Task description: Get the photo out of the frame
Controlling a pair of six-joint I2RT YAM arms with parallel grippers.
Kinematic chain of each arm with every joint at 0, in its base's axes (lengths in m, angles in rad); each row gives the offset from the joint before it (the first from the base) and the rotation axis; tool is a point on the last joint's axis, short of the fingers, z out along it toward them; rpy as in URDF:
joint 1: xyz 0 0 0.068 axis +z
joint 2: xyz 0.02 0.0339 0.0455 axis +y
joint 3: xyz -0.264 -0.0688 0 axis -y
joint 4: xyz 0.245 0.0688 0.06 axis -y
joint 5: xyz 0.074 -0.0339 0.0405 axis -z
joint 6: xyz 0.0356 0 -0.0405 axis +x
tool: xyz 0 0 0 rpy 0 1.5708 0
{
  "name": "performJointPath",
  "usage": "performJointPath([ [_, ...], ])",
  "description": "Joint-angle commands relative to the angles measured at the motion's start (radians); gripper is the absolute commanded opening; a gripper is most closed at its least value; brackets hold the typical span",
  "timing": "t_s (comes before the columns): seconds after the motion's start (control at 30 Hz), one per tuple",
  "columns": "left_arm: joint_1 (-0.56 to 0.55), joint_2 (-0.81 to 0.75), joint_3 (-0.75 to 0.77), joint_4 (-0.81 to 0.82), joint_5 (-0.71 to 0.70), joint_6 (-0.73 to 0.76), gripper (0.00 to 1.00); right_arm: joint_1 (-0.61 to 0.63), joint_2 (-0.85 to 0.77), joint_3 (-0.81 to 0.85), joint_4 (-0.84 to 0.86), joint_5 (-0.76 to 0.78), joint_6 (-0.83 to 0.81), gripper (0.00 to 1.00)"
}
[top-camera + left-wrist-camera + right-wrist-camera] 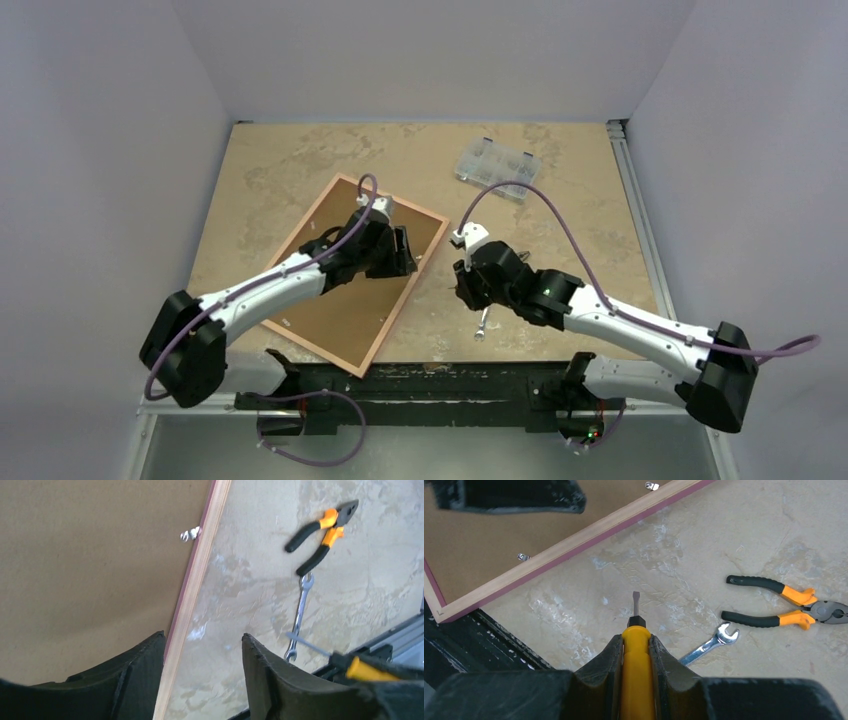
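On the table's (290,160) left half the photo (348,308) lies face down in the pink frame (574,545), brown backing up. The left gripper (202,680) hangs open astride the frame's edge. The right gripper (635,642) clamps a yellow-handled screwdriver (636,690).

The photo (345,318), brown backing up, lies flat inside its frame (406,297).

Beige marbled counter (300,160) fills enclosed booth. Plain pale lilac-grey walls on three sides: left wall (90,150), back wall (430,50), right wall (760,150), all meeting counter's edges. Silver metal rail (643,230) runs along counter's right edge. Black bar (430,385) spans near edge, grey metal panel (440,450) below it. Light even, diffuse; shadows soft. Wrist views show same mottled surface close up, faint white streaks.
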Motion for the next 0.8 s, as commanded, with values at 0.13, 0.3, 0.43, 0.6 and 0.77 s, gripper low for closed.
performJointPath([
  [0.13, 0.004, -0.248, -0.308, -0.014, 0.126, 0.011, 0.6, -0.001, 0.239, 0.199, 0.067, -0.071, -0.005, 0.0],
  [0.3, -0.01, -0.373, -0.487, 0.073, 0.185, -0.084, 0.62, -0.003, 0.39, 0.337, -0.023, 0.007, 0.026, 0.0],
  [0.43, -0.037, -0.36, -0.521, 0.096, 0.184, -0.097, 0.63, -0.006, 0.497, 0.394, -0.091, 0.078, 0.05, 0.0],
  [0.6, -0.057, -0.335, -0.534, 0.131, 0.205, -0.098, 0.62, -0.028, 0.558, 0.403, -0.101, 0.099, 0.093, 0.0],
  [0.77, -0.075, -0.375, -0.542, 0.115, 0.203, -0.105, 0.62, -0.04, 0.598, 0.395, -0.039, 0.077, 0.088, 0.0],
])
